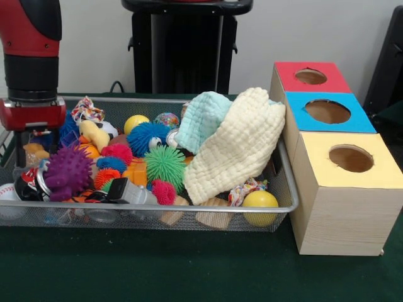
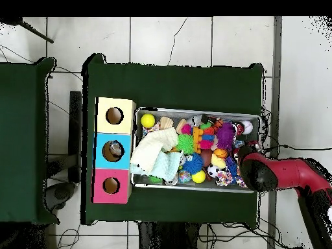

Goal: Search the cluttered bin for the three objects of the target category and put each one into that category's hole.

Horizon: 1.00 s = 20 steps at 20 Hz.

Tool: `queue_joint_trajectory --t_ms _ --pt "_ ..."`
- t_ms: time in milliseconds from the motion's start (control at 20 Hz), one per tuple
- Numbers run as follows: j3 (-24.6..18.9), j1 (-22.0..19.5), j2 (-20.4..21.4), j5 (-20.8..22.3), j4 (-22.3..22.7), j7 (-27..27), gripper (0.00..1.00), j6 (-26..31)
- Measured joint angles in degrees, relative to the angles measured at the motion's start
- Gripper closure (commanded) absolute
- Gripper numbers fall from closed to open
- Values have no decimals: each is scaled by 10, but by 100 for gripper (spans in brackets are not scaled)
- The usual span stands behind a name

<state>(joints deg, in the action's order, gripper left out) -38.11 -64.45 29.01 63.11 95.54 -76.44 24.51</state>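
Note:
The silver wire mesh bin (image 1: 284,195) sits on the green table, packed with toys; it also shows in the overhead view (image 2: 194,110). A purple spiky ball (image 1: 66,173), a green spiky ball (image 1: 165,165), a blue spiky ball (image 1: 143,137), a pink spiky ball (image 1: 164,192) and a yellow ball (image 1: 260,201) lie in it. A cream cloth (image 1: 239,148) and a mint cloth (image 1: 201,119) cover its right part. My gripper (image 1: 26,143) hangs over the bin's left end, beside the purple ball. In the overhead view the arm's head (image 2: 256,172) hides it.
Three wooden boxes stand in a row right of the bin, each with a round hole: red top (image 1: 286,70), blue top (image 1: 299,119), yellow top (image 1: 315,163). The robot's black pedestal (image 1: 182,50) stands behind the bin.

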Motion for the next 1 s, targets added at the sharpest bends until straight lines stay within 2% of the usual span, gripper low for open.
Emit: queue_joint_trajectory --t_ms 200,1000 --pt "-6 1 -3 9 0 10 0 0" --pt "-29 -6 -21 11 4 133 0 0"
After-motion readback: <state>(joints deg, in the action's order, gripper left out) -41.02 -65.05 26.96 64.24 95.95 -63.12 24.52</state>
